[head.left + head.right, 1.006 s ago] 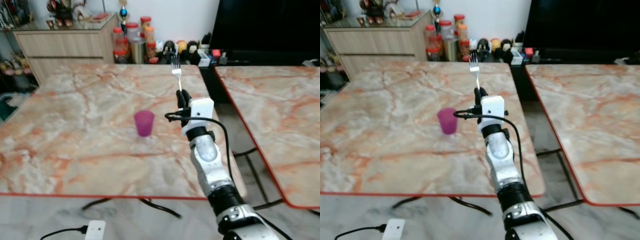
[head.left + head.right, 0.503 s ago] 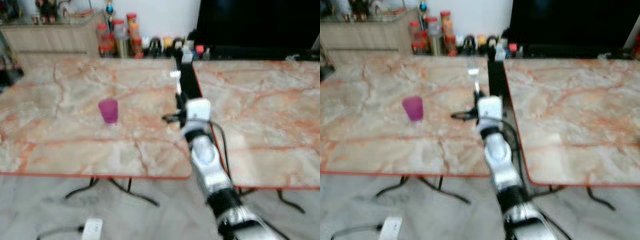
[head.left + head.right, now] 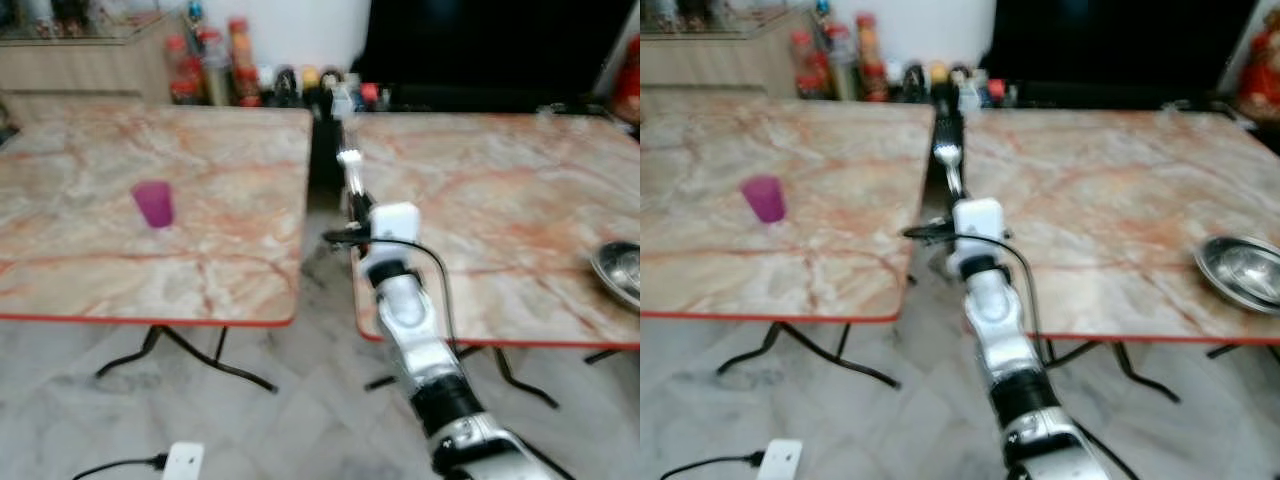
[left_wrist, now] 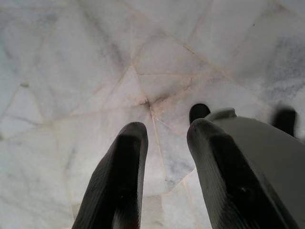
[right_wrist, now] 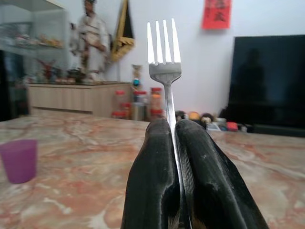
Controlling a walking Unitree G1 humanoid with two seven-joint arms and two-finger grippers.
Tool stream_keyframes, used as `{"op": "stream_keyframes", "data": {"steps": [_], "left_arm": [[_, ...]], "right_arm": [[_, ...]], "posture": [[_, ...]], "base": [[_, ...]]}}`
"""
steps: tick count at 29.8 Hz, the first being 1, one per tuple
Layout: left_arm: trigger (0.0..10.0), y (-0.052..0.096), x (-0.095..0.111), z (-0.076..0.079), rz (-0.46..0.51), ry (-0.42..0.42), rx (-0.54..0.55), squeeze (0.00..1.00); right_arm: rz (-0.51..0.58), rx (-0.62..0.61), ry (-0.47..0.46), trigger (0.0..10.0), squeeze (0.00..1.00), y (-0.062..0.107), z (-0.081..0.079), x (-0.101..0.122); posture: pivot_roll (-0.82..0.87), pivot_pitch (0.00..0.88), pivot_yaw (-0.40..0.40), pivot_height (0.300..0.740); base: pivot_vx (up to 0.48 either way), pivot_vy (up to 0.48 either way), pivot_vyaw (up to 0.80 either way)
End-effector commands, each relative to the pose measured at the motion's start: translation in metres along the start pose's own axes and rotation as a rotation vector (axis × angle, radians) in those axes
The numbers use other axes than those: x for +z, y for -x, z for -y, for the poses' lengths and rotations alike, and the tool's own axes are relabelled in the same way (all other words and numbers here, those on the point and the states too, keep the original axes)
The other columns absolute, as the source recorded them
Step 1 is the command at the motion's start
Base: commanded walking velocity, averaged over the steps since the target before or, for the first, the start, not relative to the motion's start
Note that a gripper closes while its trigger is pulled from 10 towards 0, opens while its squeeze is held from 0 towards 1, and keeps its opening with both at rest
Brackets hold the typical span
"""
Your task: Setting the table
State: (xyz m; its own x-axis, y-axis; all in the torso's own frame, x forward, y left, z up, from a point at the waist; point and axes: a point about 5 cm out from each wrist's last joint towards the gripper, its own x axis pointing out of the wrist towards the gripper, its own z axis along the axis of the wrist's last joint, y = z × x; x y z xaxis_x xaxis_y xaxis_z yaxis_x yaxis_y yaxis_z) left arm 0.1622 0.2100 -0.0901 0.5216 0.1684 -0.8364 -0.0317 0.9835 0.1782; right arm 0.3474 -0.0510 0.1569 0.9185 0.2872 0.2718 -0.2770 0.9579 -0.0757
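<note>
The whole view has slid to one side since a second ago, so the robot has turned to its right, and the things themselves have not moved. The purple cup, which was near the middle of the picture, now sits at the left of the frame on the left tabletop. A second tabletop now fills the right half of the picture, and a shiny metal bowl has come into view at its right edge. The right claw is in the middle of the frame, over the gap between the two tabletops, and it is clenched on a fork. The fork stands straight up with its points on top, just as it did before. In the right wrist view the two black fingers press on the fork's handle from both sides. The left claw hangs down over the pale stone floor with its fingers apart and nothing in them. The pictures are a bit blurry, so the robot is likely turning right now. I think it is carrying the fork toward the tabletop with the bowl, to lay it beside the bowl. The fork is not put down yet.
</note>
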Motion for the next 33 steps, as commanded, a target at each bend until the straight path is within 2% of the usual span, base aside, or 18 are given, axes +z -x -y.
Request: {"op": "stream_keyframes", "data": {"steps": [1, 6, 20, 33], "left_arm": [[10.0, 0.0, 0.001, 0.005, -0.005, -0.009, -0.015, 0.0], [10.0, 0.0, 0.001, 0.006, -0.006, -0.011, -0.019, 0.0], [10.0, 0.0, 0.003, 0.006, -0.001, -0.003, -0.017, 0.0], [10.0, 0.0, 0.004, 0.009, 0.009, -0.002, -0.028, 0.0]], "right_arm": [[0.014, -0.023, 0.01, 10.0, 0.0, -0.002, 0.01, 0.004], [-0.025, -0.005, 0.037, 10.0, 0.0, -0.001, 0.008, -0.002], [-0.036, -0.013, 0.027, 10.0, 0.0, -0.001, 0.01, -0.003], [-0.063, -0.029, 0.021, 10.0, 0.0, 0.0, 0.013, -0.007]], "posture": [[-0.01, 0.0, 0.017, 0.74], [-0.02, 0.0, 0.015, 0.74], [-0.02, 0.0, 0.014, 0.74], [-0.02, 0.0, 0.02, 0.74]], "base": [[0.255, -0.401, 0.0], [0.262, -0.395, 0.0], [0.271, -0.392, 0.0], [0.0, -0.457, 0.0]]}}
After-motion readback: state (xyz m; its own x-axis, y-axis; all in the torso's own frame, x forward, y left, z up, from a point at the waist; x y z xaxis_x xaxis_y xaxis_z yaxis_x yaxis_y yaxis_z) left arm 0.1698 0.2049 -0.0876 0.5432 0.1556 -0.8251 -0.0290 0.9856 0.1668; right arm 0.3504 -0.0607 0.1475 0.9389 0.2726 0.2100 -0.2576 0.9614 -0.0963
